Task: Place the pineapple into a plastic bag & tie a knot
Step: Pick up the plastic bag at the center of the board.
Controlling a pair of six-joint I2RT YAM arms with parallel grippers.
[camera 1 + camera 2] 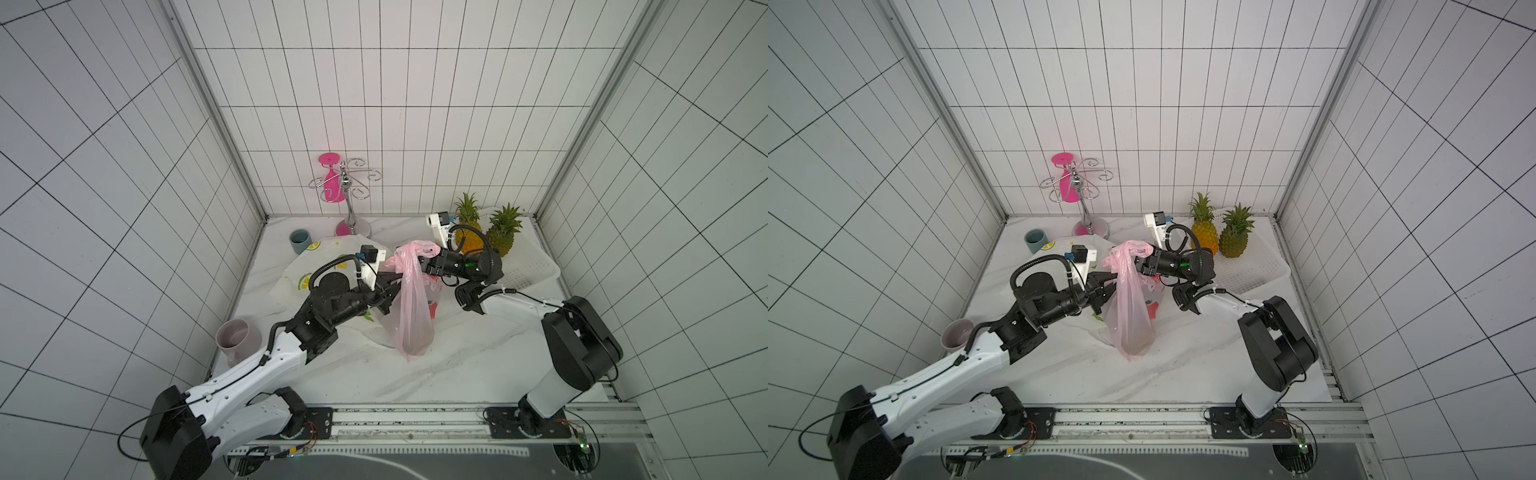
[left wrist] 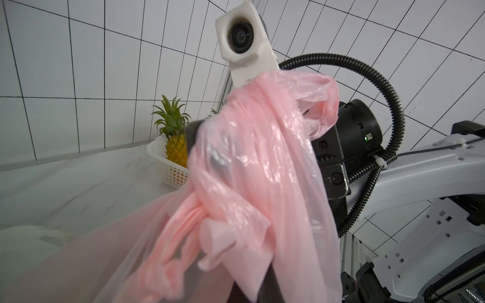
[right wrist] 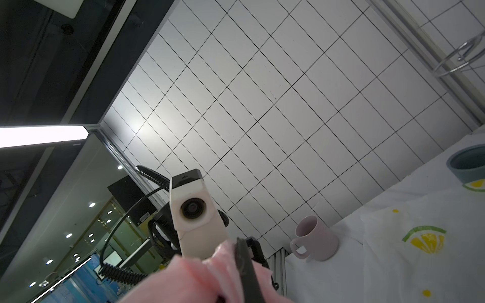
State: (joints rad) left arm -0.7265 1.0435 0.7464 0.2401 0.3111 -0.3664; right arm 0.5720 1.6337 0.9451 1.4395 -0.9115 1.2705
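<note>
Knot-tying, I judge: my left jaws and right jaws each pinch shut on the bag; next calls for opening the left jaws.

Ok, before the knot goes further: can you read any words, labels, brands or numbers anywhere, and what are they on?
No text is legible in any view.
Red print on the clear bag under the pink bag: partly covered, unreadable.
Small mark on top of the left wrist camera: too small.
Sticker on the black box outside the cell: blurred.
Lemon-print sheet: pictures only, no lettering.
</note>
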